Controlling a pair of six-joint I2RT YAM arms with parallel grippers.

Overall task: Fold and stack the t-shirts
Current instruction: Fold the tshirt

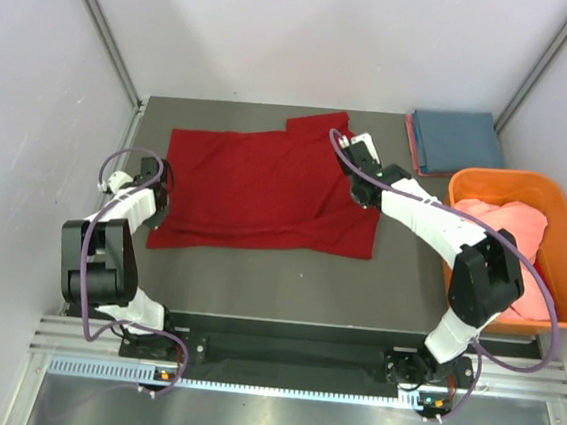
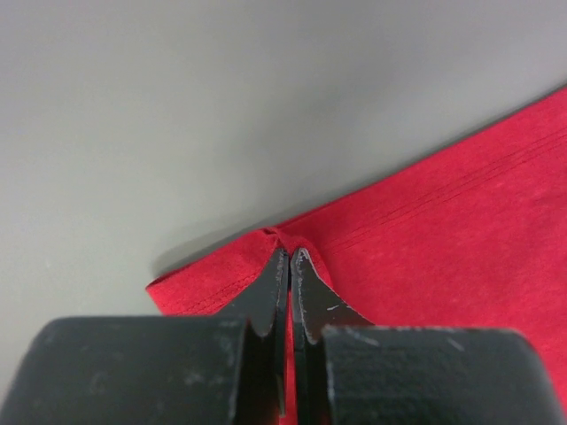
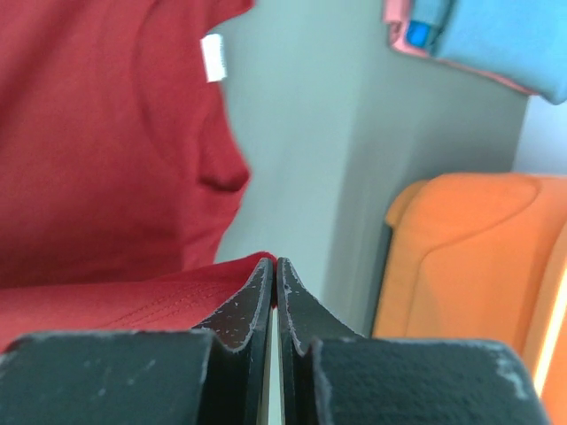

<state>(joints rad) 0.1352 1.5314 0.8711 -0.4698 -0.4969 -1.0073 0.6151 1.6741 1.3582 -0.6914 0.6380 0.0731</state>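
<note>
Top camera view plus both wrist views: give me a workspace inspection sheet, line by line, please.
Surface: grey table, no spills seen.
Job's things: red t-shirt spread out mid-table; blue t-shirt folded on top of a folded pink garment at the far right corner; salmon-pink t-shirt bunched in the orange tub.
Clutter: nothing seen.
Grippers: left hand shut, pinching the red t-shirt's hem near a corner; right hand shut on the shirt's edge at the opposite side.
Cables: purple cables loop beside both arms.
Surroundings: white walls and metal frame posts.
</note>
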